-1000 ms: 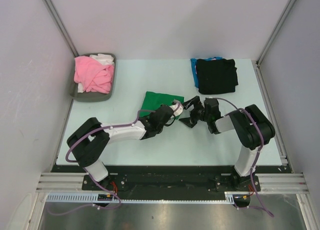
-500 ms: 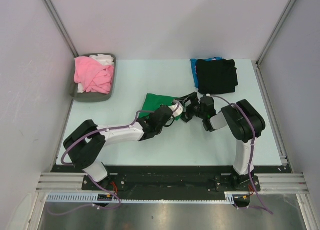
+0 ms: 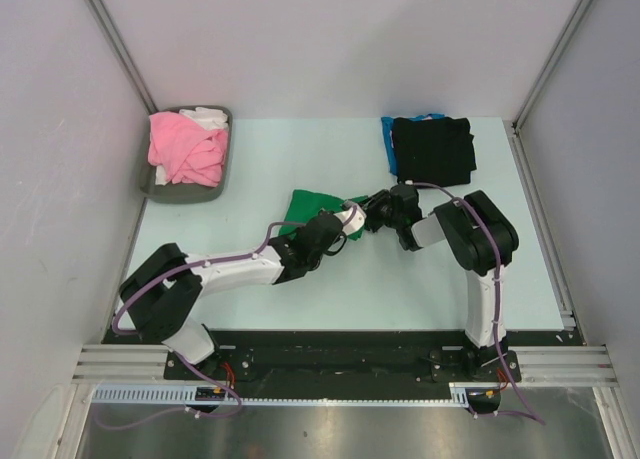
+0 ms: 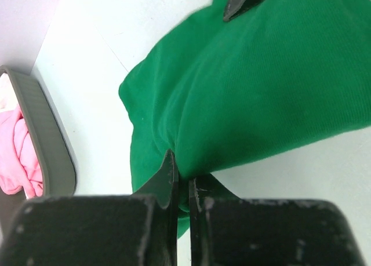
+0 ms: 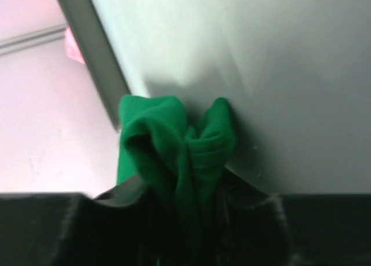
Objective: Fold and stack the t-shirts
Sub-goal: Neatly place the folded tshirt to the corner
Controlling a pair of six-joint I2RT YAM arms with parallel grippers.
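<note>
At the far left, a dark grey plastic tray (image 3: 148, 185) with rounded corners sits close to the left wall. A crumpled pink t-shirt (image 3: 185, 147) is heaped in it, and a white t-shirt (image 3: 208, 117) is bunched at its far end. A band of bare, smooth, pale table (image 3: 260, 154) separates the tray from the middle of the table.

Near the centre lies the green t-shirt (image 3: 303, 206), a soft, fine-knit cotton bundle whose left edge rests flat on the table with free surface on its far and left sides. The left gripper (image 4: 180, 174) has its black fingers clenched nearly together on the near hem, with the cloth pinched between them. From above, that gripper (image 3: 343, 225) sits at the shirt's right near corner.

Just to the right, almost touching the left one, the right gripper (image 3: 374, 212) meets the same corner. Its wrist view shows this gripper (image 5: 186, 203) grasping a gathered, wrinkled lobe of green cloth that puffs up between the dark fingers.

Further right, at the far right of the table, a folded black t-shirt (image 3: 432, 151) lies on a blue t-shirt (image 3: 386, 139), whose edge shows along the left side. The stack stands near the right rail but apart from the grippers. The near strip of table, between the arms and the front edge, is open on both sides.
</note>
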